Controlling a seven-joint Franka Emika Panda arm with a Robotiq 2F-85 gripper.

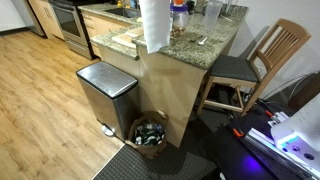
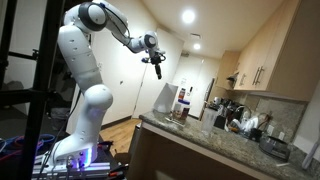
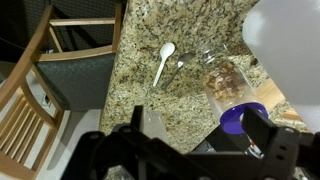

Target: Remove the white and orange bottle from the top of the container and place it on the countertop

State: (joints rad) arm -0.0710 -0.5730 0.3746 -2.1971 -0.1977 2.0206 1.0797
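The white and orange bottle (image 2: 182,96) stands on top of the clear jar with the purple lid on the granite countertop (image 2: 200,140). Both also show in an exterior view, the bottle (image 1: 178,12) above the container (image 1: 178,27), next to the paper towel roll. My gripper (image 2: 157,66) hangs high above the counter, well clear of the bottle. In the wrist view its fingers (image 3: 190,152) are spread wide with nothing between them, looking down on the countertop (image 3: 140,50). A small white and red patch near the right finger may be the bottle; I cannot tell.
A tall paper towel roll (image 1: 153,24), clear glasses (image 1: 210,12), a white spoon (image 3: 163,62) and a clear jar with a purple lid (image 3: 228,90) are on the counter. A wooden chair (image 1: 262,60), steel bin (image 1: 105,95) and paper bag (image 1: 150,131) stand beside it.
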